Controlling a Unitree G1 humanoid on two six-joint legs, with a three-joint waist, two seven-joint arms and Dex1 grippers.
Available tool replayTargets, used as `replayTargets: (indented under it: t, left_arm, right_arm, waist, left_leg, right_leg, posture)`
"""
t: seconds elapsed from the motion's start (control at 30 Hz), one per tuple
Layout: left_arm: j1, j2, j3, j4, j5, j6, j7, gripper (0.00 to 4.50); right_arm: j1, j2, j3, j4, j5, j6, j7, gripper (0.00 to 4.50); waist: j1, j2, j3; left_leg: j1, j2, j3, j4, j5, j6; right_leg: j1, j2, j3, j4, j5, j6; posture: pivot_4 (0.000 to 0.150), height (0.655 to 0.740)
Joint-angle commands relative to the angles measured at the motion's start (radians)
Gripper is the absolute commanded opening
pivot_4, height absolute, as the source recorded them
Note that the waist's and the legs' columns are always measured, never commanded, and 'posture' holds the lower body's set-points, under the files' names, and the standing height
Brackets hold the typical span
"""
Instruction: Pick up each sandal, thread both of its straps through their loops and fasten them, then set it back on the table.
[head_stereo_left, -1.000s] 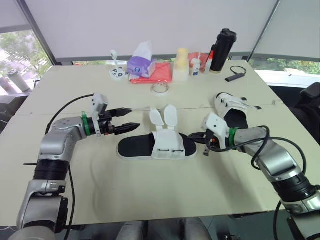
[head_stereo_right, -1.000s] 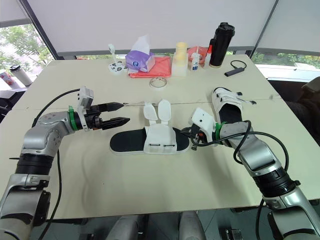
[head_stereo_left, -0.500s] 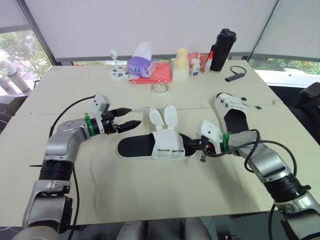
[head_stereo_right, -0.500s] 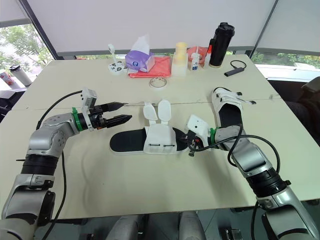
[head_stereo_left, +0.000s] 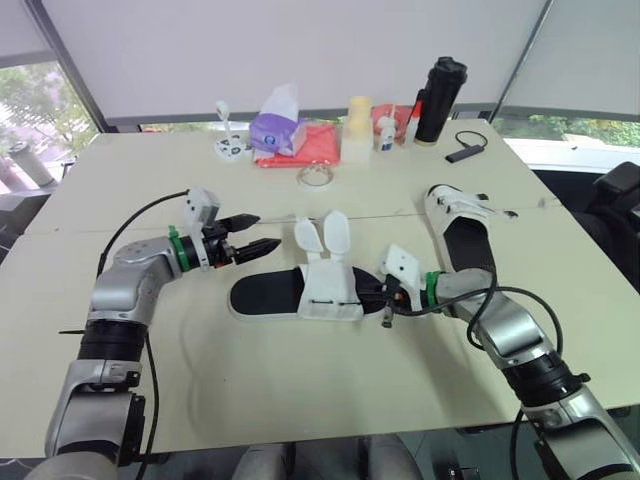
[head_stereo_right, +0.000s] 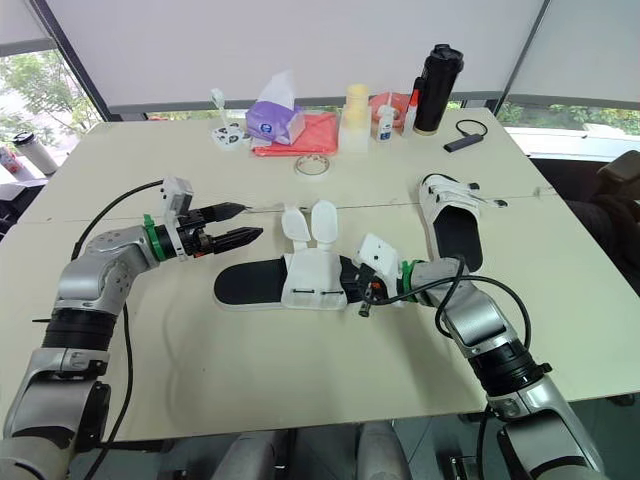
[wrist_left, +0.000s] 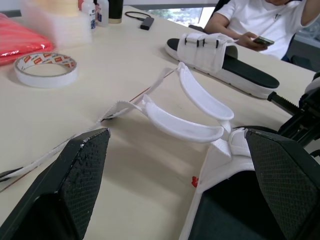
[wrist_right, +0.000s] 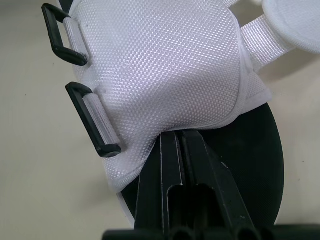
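Observation:
An unfastened sandal with a black sole and a white upper lies mid-table. Its two white straps lie spread open toward the far side, out of the black loops. My right gripper is shut and lies low on the sole at the sandal's right end. Its fingertips touch the edge of the upper, and I cannot tell whether they pinch it. My left gripper is open and hovers just left of the straps, holding nothing. A second sandal, its straps closed over the foot, lies at the right.
Along the far edge stand a purple tissue box, a red cloth, a tape roll, small bottles and a black flask. A person in a white shirt sits beyond the right end.
My right gripper has slid left along the table to the sandal's right end, up against the upper. The left gripper has edged slightly toward the straps and stays open.

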Motion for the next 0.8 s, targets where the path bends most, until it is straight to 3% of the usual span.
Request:
replayTargets:
  t: [0.03,0.17,0.47,0.8]
  left_arm:
    - [-0.033,-0.018,0.01,0.028,0.012,-0.021,0.016,4.5]
    - [-0.08,-0.053,0.008,0.154,0.031,-0.008,0.03,4.5]
    - [-0.244,-0.172,0.149,0.395,-0.135,0.335,0.09,4.5]
    - [-0.293,-0.275,0.107,0.51,-0.056,0.298,0.125,4.5]
  right_arm:
    - [0.038,0.012,0.059,0.042,-0.048,-0.012,-0.011,0.05]
    - [0.06,0.022,0.068,0.045,-0.064,-0.021,-0.019,0.05]
    - [0.061,0.036,0.056,0.038,-0.071,-0.015,-0.032,0.05]
    - [0.047,0.034,0.053,0.031,-0.074,-0.001,-0.031,0.05]
  waist:
    - [0.0,0.0,-0.001]
    - [0.001,-0.001,-0.002]
    - [-0.002,-0.003,-0.003]
    - [-0.001,-0.003,-0.004]
  left_leg:
    - [0.0,0.0,0.0,0.0,0.0,0.0]
    - [0.007,0.0,0.0,-0.002,0.0,0.0]
    - [0.015,0.0,-0.001,-0.008,0.0,0.0]
    - [0.016,0.0,0.0,-0.008,0.0,0.0]
  right_leg:
    - [0.0,0.0,0.0,0.0,0.0,0.0]
    - [0.008,0.0,0.0,-0.003,0.0,0.0]
    - [0.014,0.0,0.0,-0.005,0.0,0.0]
    - [0.014,0.0,0.0,-0.005,0.0,0.0]
  posture:
    - [0.15,0.7296]
    - [0.15,0.7296]
    - [0.15,0.7296]
    - [0.15,0.7296]
